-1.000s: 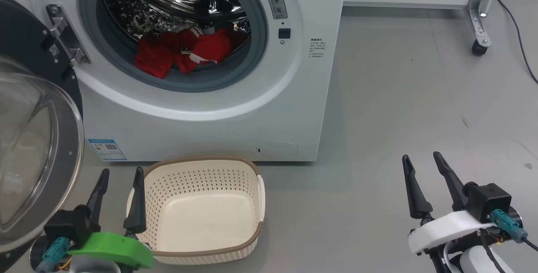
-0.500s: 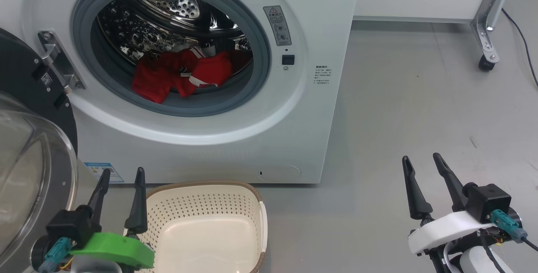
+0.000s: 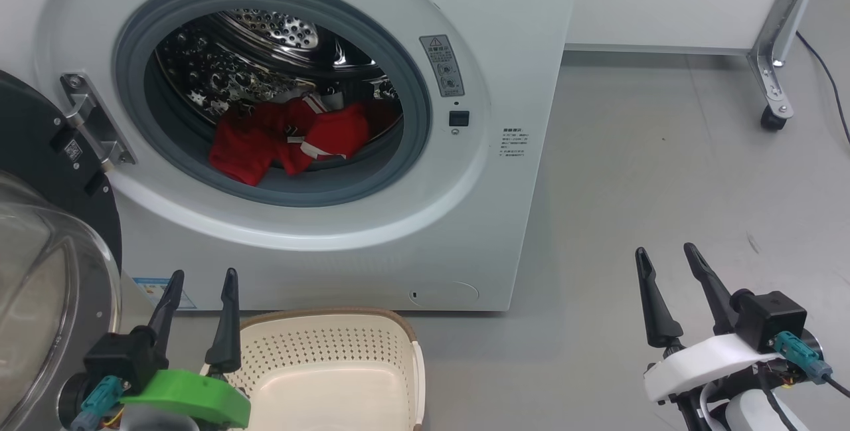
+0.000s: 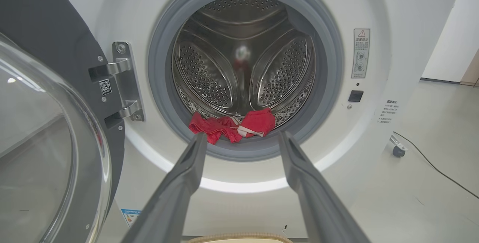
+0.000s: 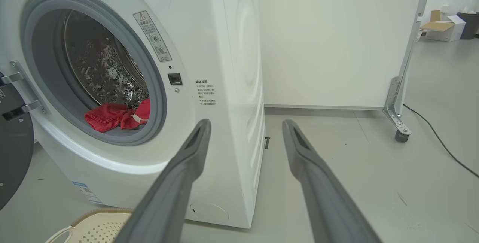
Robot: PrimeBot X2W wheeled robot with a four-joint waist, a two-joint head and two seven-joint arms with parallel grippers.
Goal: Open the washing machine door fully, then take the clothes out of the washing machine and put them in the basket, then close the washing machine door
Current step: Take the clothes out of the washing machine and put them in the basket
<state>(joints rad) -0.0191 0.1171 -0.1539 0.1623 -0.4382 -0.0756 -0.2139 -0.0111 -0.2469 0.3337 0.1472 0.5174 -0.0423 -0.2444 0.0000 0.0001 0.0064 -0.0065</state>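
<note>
Low at the left of the head view, the left claw [image 3: 204, 273] has its two fingers spread wide and holds nothing, by the near left corner of the basket [image 3: 319, 350]. The right claw [image 3: 665, 248] is equally wide apart and bare, over the grey floor [image 3: 664, 152], well to the side of the washing machine [image 3: 518, 52]. The washing machine door [image 3: 46, 271] hangs swung open at the left. The clothes [image 3: 285, 142] lie bunched at the front bottom of the steel drum [image 3: 265, 39]. The basket sits on the floor before the machine, and its visible inside shows bare cream plastic.
</note>
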